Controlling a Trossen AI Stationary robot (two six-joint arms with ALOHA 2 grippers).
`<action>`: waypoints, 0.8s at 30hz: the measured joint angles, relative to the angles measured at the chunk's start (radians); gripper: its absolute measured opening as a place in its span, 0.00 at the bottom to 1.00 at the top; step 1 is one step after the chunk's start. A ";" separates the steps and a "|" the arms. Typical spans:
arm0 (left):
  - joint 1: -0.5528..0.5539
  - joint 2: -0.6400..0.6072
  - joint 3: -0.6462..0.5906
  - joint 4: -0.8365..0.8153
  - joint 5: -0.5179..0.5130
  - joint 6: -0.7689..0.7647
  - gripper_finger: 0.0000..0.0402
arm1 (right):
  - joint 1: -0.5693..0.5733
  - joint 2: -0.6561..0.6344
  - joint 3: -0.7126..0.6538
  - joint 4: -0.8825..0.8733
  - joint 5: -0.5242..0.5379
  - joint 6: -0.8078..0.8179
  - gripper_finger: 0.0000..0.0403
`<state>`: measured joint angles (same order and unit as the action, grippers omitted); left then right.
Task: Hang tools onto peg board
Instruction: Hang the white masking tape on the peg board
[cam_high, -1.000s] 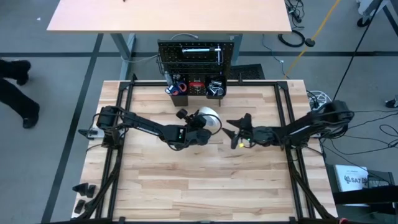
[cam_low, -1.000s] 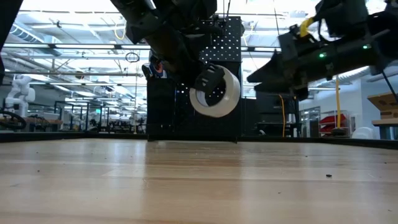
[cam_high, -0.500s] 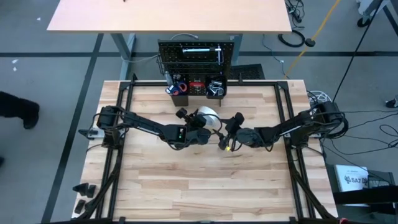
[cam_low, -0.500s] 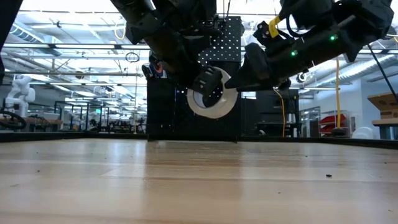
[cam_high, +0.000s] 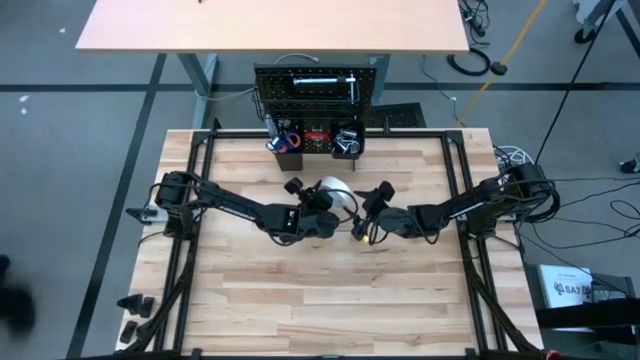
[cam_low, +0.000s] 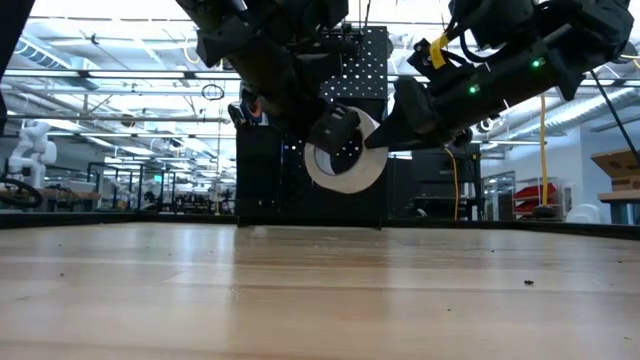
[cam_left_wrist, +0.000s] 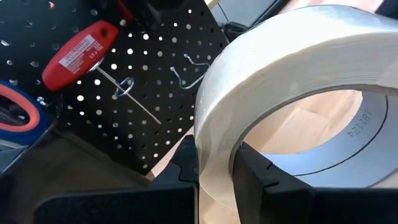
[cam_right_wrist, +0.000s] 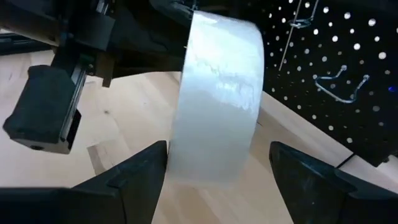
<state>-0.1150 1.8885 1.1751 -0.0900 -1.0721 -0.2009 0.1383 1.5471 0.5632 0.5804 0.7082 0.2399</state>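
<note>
Wood table (cam_high: 320, 290), peg board (cam_high: 318, 85) at far edge. L gripper (cam_left_wrist: 214, 171) clamps tape roll (cam_low: 347, 150) in air, table center; R gripper (cam_right_wrist: 217, 180) spread wide, straddling roll.

Robotics lab; ceiling trusses (cam_low: 100, 90), white robot (cam_low: 25, 150)

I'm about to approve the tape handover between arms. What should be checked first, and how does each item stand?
1. Left claw shut on the white tape roll: ok.
2. Roll lifted clear of the table: ok.
3. Right claw open, fingers either side of the roll: ok.
4. Right fingers touching the roll: cannot tell.
5. Free hook on the peg board: ok.
6. Red screwdriver already hung, off the path: ok.
</note>
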 joint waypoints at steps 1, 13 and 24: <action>0.000 0.000 0.000 0.006 0.000 0.001 0.11 | 0.000 0.000 0.000 -0.001 0.000 0.009 0.69; 0.001 0.000 0.000 0.047 -0.007 0.005 0.11 | -0.007 0.000 0.000 0.001 -0.007 0.030 0.52; 0.009 0.000 0.000 0.037 0.010 0.000 0.22 | -0.006 0.000 -0.002 -0.004 -0.004 -0.046 0.39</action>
<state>-0.1059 1.8885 1.1751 -0.0534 -1.0621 -0.2008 0.1318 1.5471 0.5610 0.5759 0.7044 0.1943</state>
